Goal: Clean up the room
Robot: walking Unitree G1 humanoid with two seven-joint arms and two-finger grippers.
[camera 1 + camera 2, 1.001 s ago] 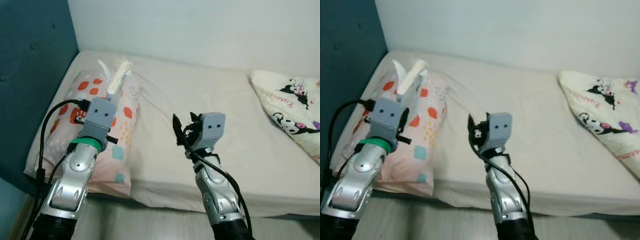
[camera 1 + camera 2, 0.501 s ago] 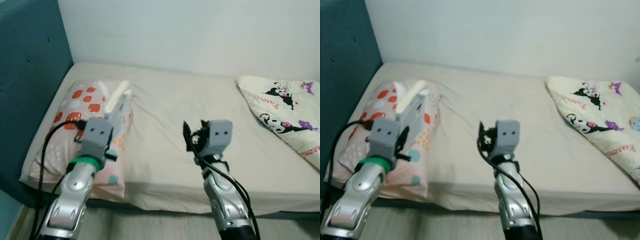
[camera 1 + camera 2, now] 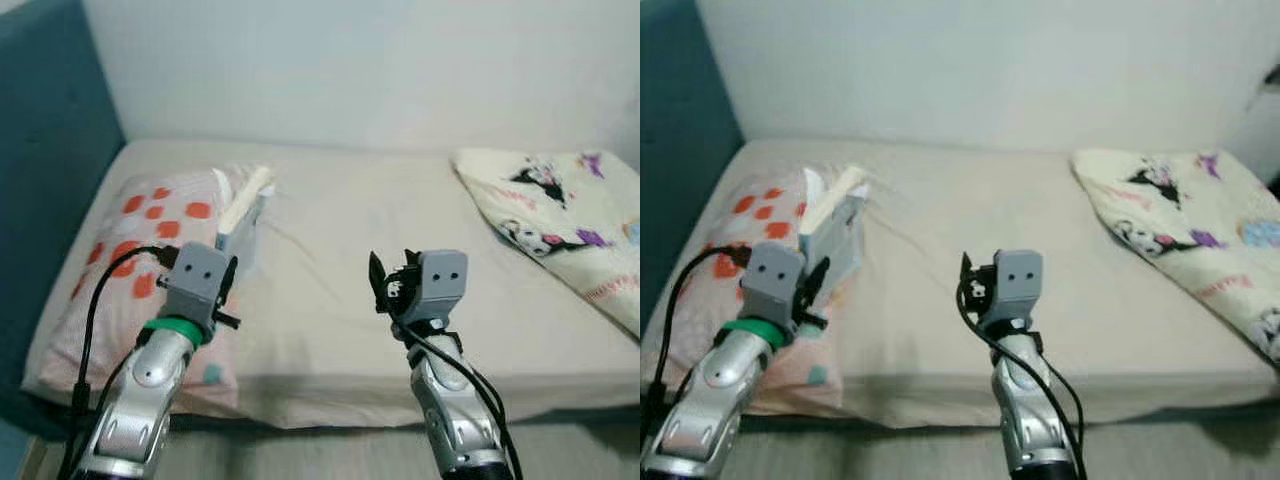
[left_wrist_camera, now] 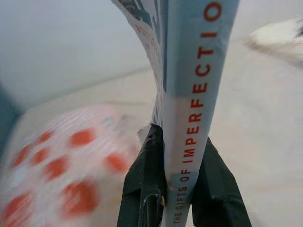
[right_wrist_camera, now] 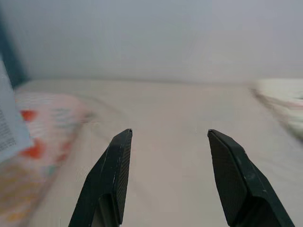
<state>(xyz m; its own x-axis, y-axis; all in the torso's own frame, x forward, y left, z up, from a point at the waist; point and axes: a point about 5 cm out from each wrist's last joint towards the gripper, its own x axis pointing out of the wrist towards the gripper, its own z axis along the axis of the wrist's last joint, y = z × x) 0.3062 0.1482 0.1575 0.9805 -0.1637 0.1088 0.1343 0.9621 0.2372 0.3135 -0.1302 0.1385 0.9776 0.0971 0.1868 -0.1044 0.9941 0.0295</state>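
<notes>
Pale-blue paperback book: clenched at its spine by the left gripper, long axis pointing ahead — above the spotted pillow, probably clear of it.
Right gripper: fingers spread, empty — over the beige bed.

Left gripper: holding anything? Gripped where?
Yes. The left gripper clamps a pale blue book at the lower end of its spine. The right gripper is open and empty.

Only readable thing here is the book spine in the left wrist view: red capital letters on light blue running along it say "THE GIFTS OF IMPERFECTIO", and the rest runs out of the shot. The cartoon blanket on the bed has some pink script on it, but it's too blurry to read.
</notes>
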